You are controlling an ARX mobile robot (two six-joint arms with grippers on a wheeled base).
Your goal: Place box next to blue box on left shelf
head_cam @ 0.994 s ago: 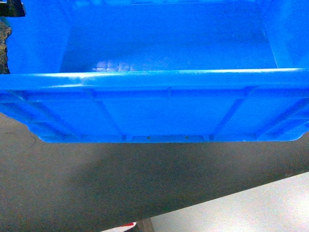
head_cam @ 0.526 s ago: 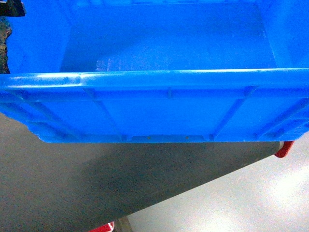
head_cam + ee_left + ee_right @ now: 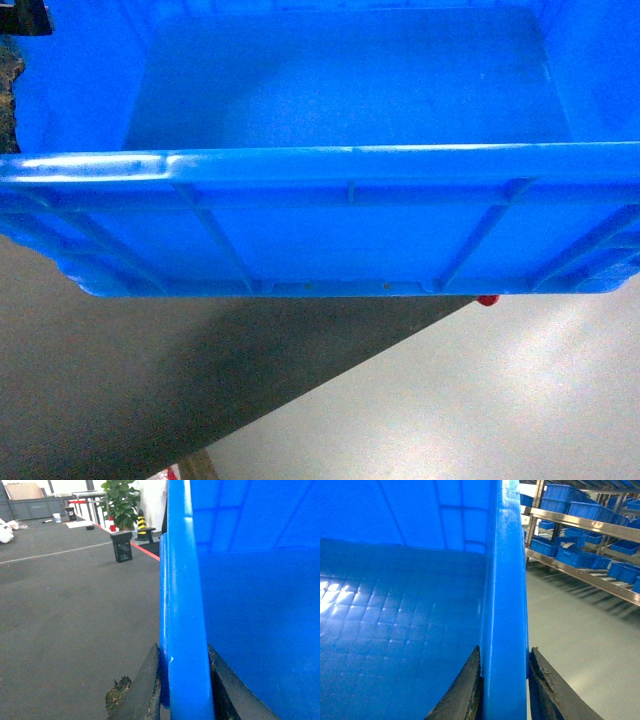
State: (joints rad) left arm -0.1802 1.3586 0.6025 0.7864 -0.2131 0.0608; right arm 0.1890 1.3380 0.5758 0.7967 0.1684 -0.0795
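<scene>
**Desk:** Box (image 3: 330, 215) first: where are you seeing it?

**Photographer:** Your head camera is looking straight down into it. The blue crate is filling the upper part of that view, its rolled rim running across the middle and its ribbed near wall hanging above the floor. It is being carried clear of the ground, over the line where dark floor (image 3: 110, 390) is meeting pale grey floor (image 3: 480, 400).

**Desk:** And your claws?

**Photographer:** You are holding it from both ends. The left claw (image 3: 184, 690) is clamped over the left rim, one dark finger (image 3: 142, 685) pressing outside the wall and the other inside. The right claw (image 3: 504, 690) is clamped over the opposite rim the same way, a worn finger (image 3: 547, 690) sitting on each side of the wall.

**Desk:** Anything around you?

**Photographer:** Off your right wrist, metal shelves (image 3: 585, 530) are standing well apart from the crate, carrying rows of other blue boxes (image 3: 575, 555). Off your left wrist, a potted plant (image 3: 120, 510) is standing far back on the dark floor beside a red floor line (image 3: 145, 550).
</scene>
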